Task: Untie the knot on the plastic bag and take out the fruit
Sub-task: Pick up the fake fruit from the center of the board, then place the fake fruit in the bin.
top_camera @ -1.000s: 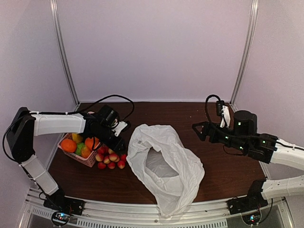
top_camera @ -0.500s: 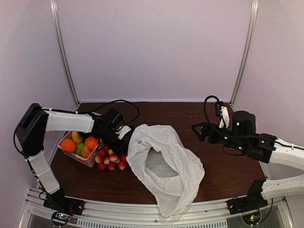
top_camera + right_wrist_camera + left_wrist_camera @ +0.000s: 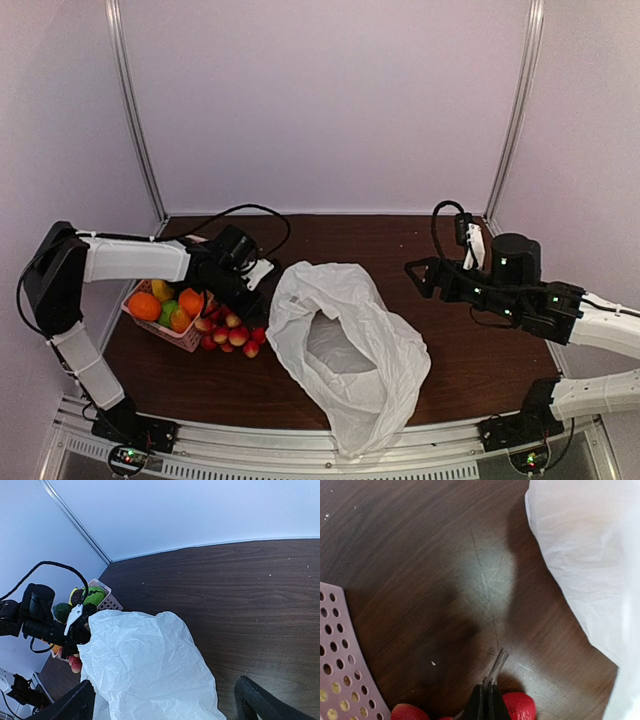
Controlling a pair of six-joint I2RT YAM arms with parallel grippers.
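The white plastic bag (image 3: pixel 345 345) lies slack and crumpled in the middle of the table, its mouth gaping toward the left; it also fills the lower right wrist view (image 3: pixel 145 670). No knot shows. A bunch of small red fruit (image 3: pixel 228 330) lies on the table between the bag and the pink basket (image 3: pixel 182 338). My left gripper (image 3: pixel 245 298) hangs over the bunch. Up close, my left gripper (image 3: pixel 486 687) is shut on the bunch's thin grey stem (image 3: pixel 498 662), with red fruit (image 3: pixel 519 705) just beside the jaws. My right gripper (image 3: pixel 420 275) stands open to the right of the bag, holding nothing.
The pink basket holds oranges (image 3: pixel 144 305), a green fruit and a yellow one, and sits by the left wall. The perforated basket wall (image 3: pixel 337 650) is at the left of the left wrist view. A black cable loops behind the left arm.
My left gripper's jaws have gone from partly open to shut on the stem of the red fruit bunch. The left arm reached slightly toward the bunch. The right arm has not moved.
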